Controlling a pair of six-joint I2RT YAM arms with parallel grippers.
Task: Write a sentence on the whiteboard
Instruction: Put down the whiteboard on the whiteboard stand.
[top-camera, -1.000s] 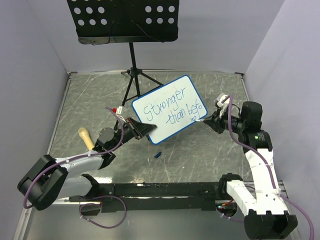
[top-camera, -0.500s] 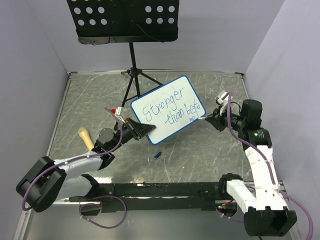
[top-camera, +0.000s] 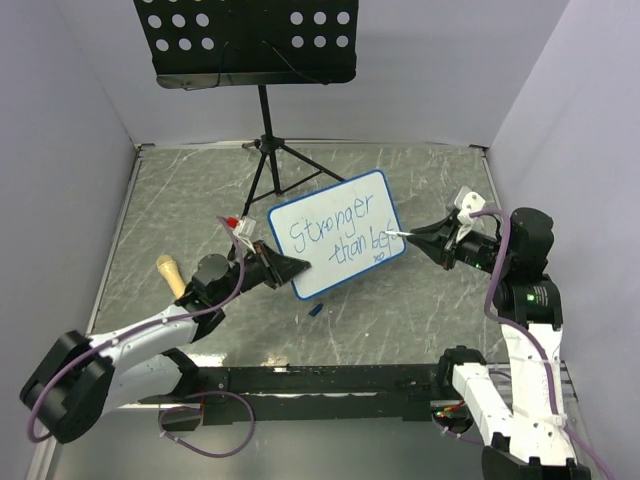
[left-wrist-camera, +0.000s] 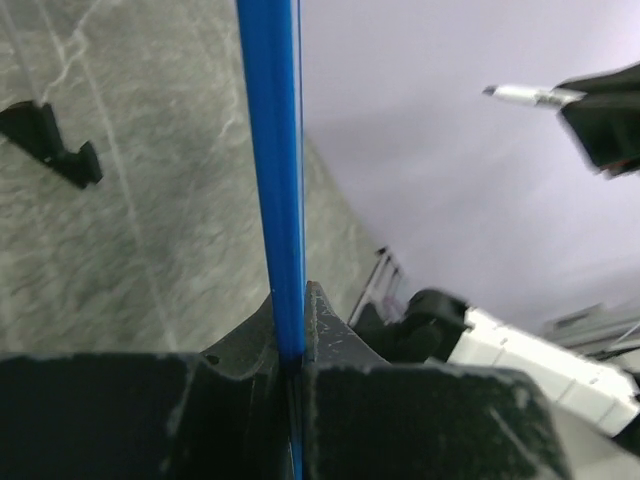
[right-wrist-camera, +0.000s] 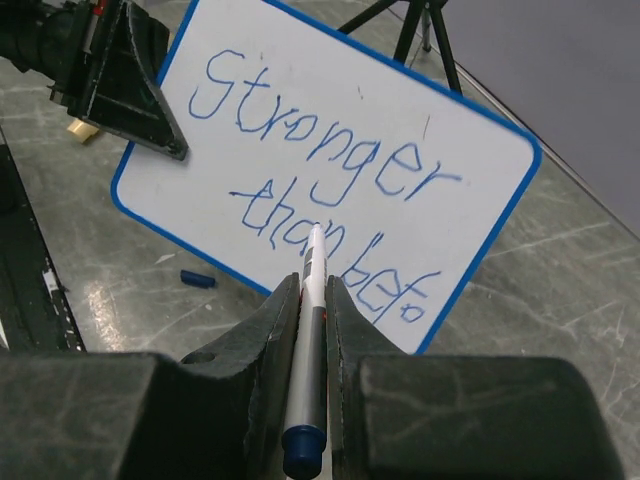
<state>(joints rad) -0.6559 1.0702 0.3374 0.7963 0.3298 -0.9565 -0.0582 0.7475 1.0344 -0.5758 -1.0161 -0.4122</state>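
The whiteboard (top-camera: 335, 235) with its blue frame is held tilted above the table. My left gripper (top-camera: 290, 268) is shut on its lower left edge. In the left wrist view that blue edge (left-wrist-camera: 272, 180) runs straight up from between the left gripper (left-wrist-camera: 295, 310) jaws. The sentence (right-wrist-camera: 330, 175) in blue reads "Stronger than befo". My right gripper (right-wrist-camera: 313, 290) is shut on a white marker (right-wrist-camera: 313, 330) pointing at the board (right-wrist-camera: 470, 170). The marker tip (left-wrist-camera: 500, 92) hangs clear of the board face. The right gripper (top-camera: 428, 238) is just right of the board.
A black perforated music stand (top-camera: 245, 40) on a tripod (top-camera: 268, 150) stands at the back. A blue marker cap (top-camera: 316, 309) lies on the grey table under the board. A tan handled object (top-camera: 170, 275) lies by the left arm. Walls close in on both sides.
The right arm has risen with the marker. The board has dropped a little with the left gripper.
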